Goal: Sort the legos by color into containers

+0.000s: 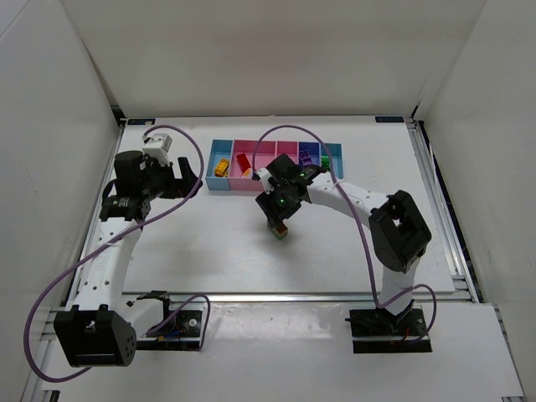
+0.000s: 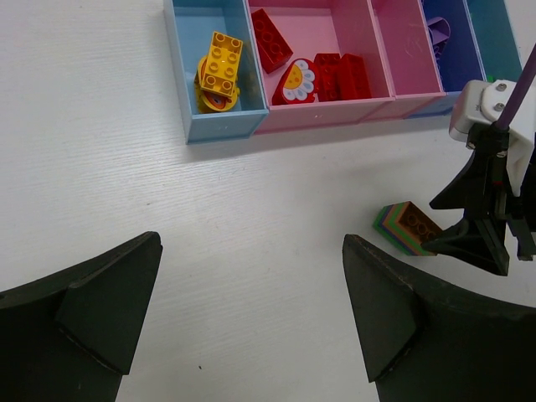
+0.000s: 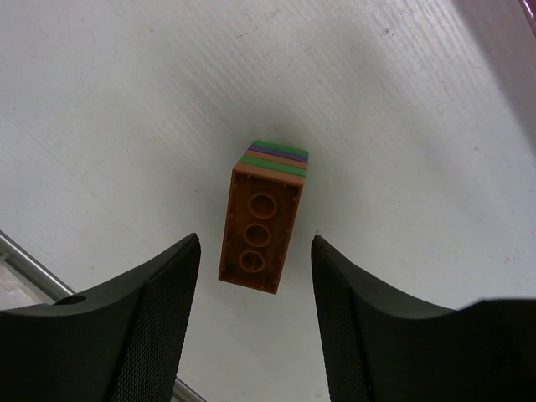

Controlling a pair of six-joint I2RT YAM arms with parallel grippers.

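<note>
Lego stack (image 3: 261,219), far layers barely visible, right tool (image 3: 254,244) spread either side, left tool (image 2: 251,243) spread

Orange-green-purple stack (image 3: 261,226) stands on the table, untouched, between the right hand's (image 3: 255,244) fingers (image 3: 151,318); bins (image 2: 218,130) beyond hold yellow and red bricks (image 2: 219,65).

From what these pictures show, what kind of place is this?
Probably a robot lab workcell: a white table boxed in by plain white walls, a left arm and a right arm bolted at its near edge, and joined bins holding toy bricks.
</note>
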